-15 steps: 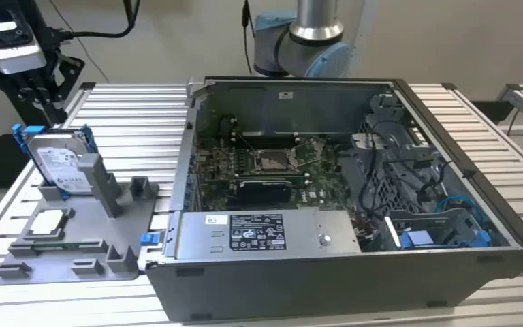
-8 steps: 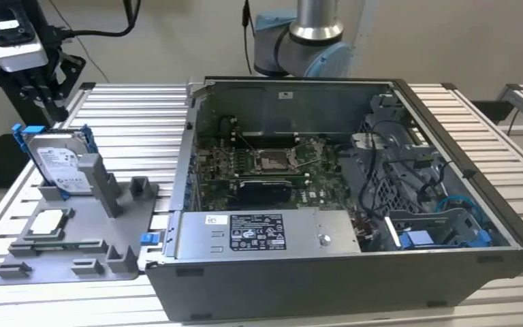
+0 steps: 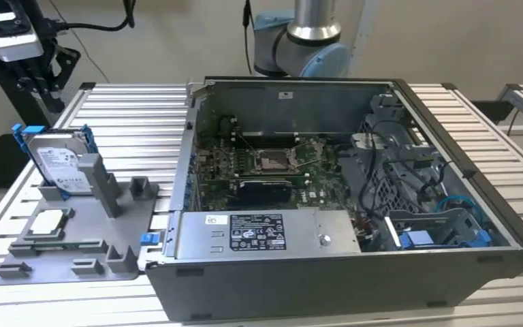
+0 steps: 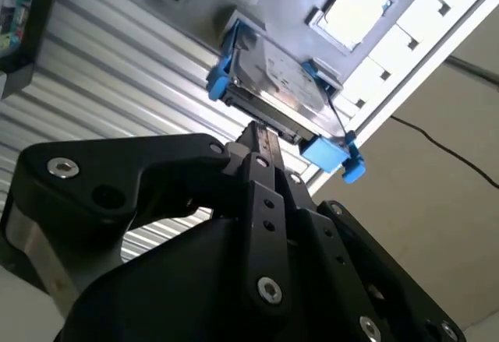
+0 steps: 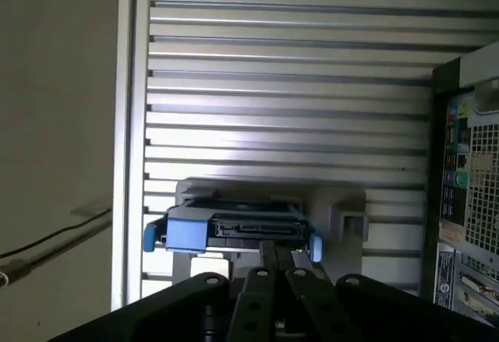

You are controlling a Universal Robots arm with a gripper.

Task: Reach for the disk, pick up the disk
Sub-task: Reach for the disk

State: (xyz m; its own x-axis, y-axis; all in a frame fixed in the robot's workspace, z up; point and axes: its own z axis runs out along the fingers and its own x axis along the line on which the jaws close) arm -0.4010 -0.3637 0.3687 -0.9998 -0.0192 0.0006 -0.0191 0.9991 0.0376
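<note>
From my station, the disk (image 3: 57, 160) is at the exterior view's left, standing on edge in a grey holder (image 3: 107, 253) on the slatted table (image 3: 125, 116). Its white label faces the camera and its blue carrier frames it. The gripper (image 3: 41, 90) hangs in the upper left of that frame, above the disk and clear of it. It carries nothing.

In both wrist views the black fingers (image 5: 267, 258) run straight toward the disk's near edge. That edge, with its connector strip and blue corners (image 5: 234, 229), lies just beyond the tips. As far as I can judge from these angles, the two fingers are drawn together, with hardly a gap between them.

In the second wrist view the gripper (image 4: 257, 133) points at the disk (image 4: 281, 85), and the square processor chip (image 4: 355, 7) sits farther along the holder. The open computer case (image 3: 334, 272) fills the middle and right of the exterior view, with the arm's base (image 3: 302, 41) behind it.
</note>
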